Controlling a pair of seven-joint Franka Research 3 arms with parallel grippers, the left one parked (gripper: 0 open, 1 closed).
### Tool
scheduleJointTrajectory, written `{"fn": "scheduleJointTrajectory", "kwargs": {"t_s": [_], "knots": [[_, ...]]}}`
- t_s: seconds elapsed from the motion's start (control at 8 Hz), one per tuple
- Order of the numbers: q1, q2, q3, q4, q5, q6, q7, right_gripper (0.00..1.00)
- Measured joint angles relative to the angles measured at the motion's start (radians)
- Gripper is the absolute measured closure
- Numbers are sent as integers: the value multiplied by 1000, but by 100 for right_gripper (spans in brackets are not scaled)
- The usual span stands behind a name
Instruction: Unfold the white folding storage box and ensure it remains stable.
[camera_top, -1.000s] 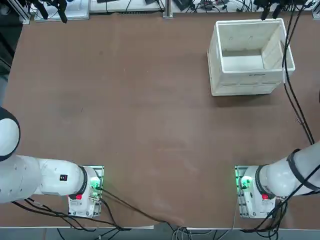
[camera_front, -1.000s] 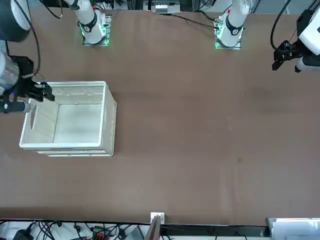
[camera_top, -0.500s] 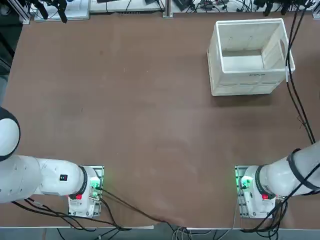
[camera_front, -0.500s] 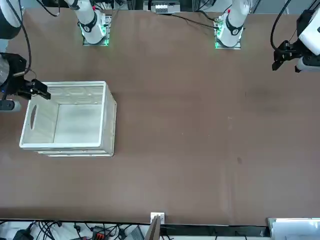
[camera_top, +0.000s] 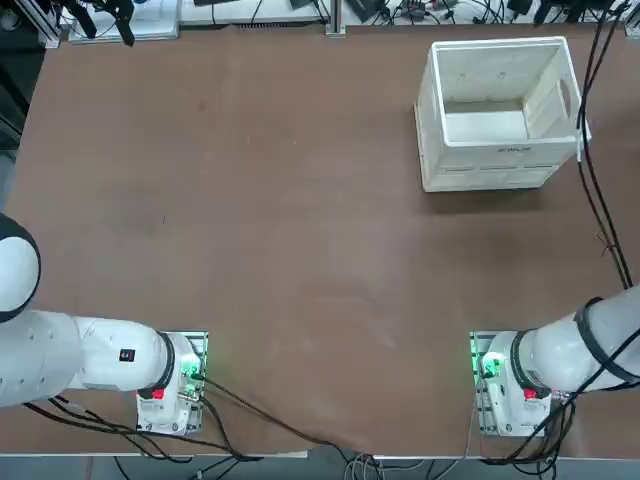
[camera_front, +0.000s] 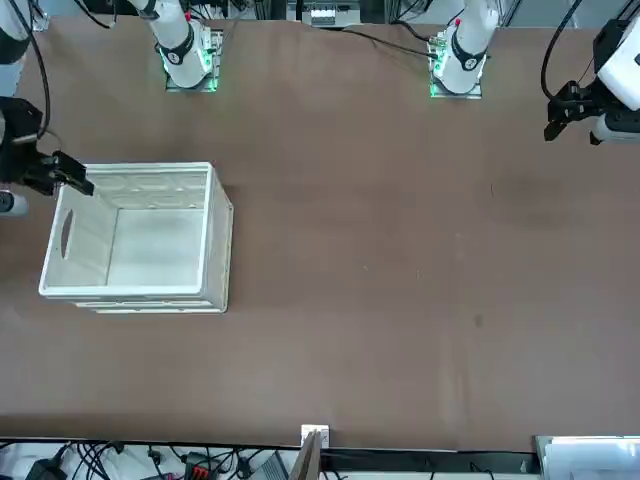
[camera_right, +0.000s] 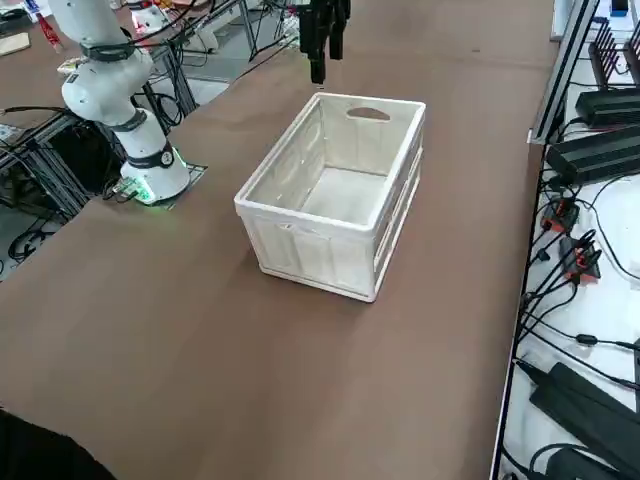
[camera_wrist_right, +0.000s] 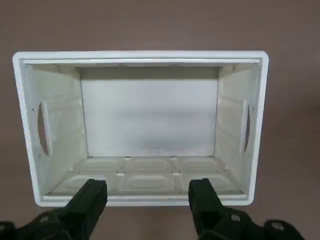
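The box (camera_top: 500, 110) stands fully unfolded at the table's (camera_top: 300, 250) far right, all four walls up. The right gripper (camera_wrist_right: 147, 200) hovers above its near rim, fingers spread, empty. Task looks basically done.

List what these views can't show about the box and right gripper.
- white folding storage box: whether the wall hinges are latched; too small in every view.
- Side label, top view: text too small.
- right gripper, open above the box: hand outside the top view, cut by the front view's edge.
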Motion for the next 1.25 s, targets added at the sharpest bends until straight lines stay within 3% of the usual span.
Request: {"fn": "scheduleJointTrajectory", "kwargs": {"t_s": [0.62, 1.25], "knots": [[0, -95, 3, -1, 18, -22, 14, 0], [-4, -240, 0, -139, 18, -35, 16, 0]]}}
